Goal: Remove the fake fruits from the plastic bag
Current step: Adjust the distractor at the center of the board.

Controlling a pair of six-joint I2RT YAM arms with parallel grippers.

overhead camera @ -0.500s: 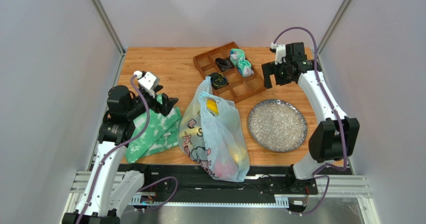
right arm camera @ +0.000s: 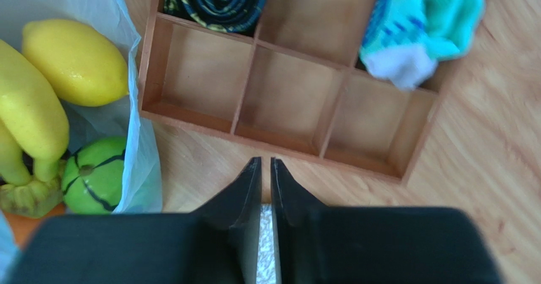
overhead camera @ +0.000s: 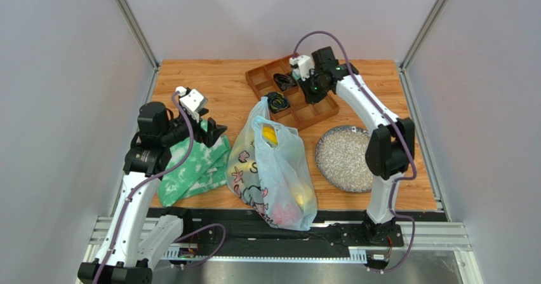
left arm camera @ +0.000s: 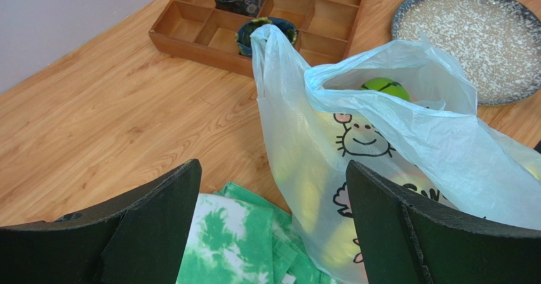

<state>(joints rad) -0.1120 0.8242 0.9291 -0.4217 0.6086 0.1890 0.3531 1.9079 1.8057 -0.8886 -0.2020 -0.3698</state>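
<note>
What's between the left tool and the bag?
Just the green cloth, lying below the open left tool and running up to the bag. The left wrist view shows it.

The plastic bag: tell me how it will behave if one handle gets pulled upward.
The plastic bag is thin and crinkled, so it will probably stretch and fold rather than lift stiffly. Its handle stands loosely, likely collapsing when pinched. The lemon and green fruit inside look round and glossy, so they may roll and shift the bag's weight.
</note>
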